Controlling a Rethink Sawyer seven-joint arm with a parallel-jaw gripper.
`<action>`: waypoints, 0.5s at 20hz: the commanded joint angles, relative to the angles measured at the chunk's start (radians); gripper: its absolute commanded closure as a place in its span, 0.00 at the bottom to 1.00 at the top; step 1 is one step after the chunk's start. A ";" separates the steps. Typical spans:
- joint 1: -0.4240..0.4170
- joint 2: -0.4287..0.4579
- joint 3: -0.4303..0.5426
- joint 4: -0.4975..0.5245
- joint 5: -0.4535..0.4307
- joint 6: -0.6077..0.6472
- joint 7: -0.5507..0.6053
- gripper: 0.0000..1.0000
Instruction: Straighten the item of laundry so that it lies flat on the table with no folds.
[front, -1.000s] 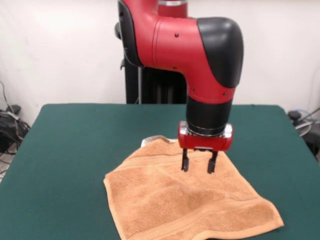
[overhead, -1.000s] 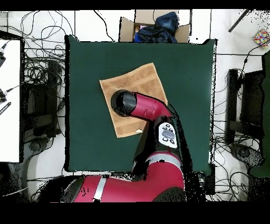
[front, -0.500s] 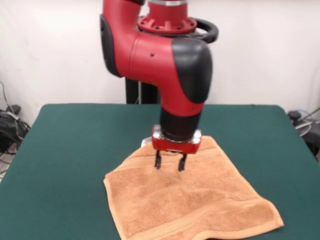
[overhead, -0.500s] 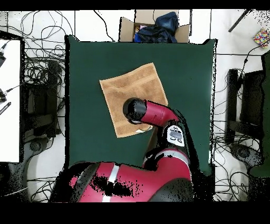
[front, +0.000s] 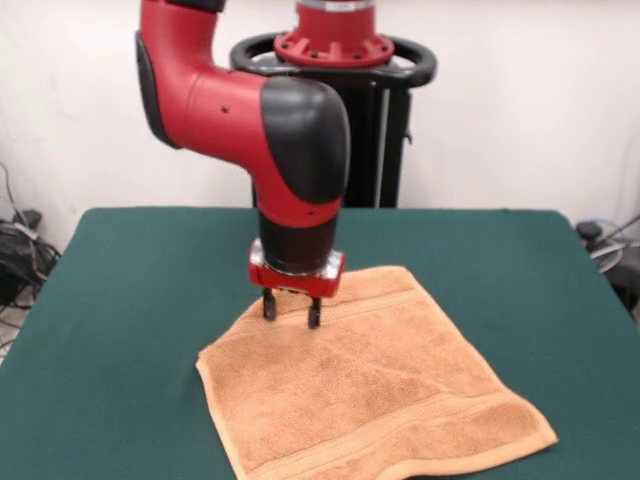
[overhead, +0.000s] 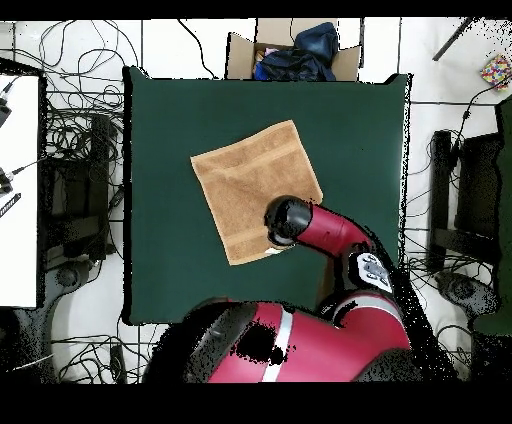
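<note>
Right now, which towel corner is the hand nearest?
The far-left corner in the front view: the hand hangs at that edge of the towel; the other three corners lie clear of it.

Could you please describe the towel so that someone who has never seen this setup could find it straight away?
Start at the large dark green table; the red and black arm's gripper stands over the cloth's far edge. There lies the orange-tan terry towel, roughly square, turned at an angle to the table's edges. It is the only thing lying on the green top, with woven border bands.

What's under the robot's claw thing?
The orange towel, near its far edge, lying on the green table. The gripper has open jaws with their tips at the cloth. Whatever lies beneath the towel is hidden.
</note>
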 joint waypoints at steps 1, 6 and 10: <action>-0.013 0.026 0.059 0.073 -0.050 -0.072 0.121 0.00; 0.025 0.087 0.035 0.037 -0.036 -0.154 0.186 0.00; 0.106 0.060 -0.026 0.059 0.012 -0.192 0.279 0.00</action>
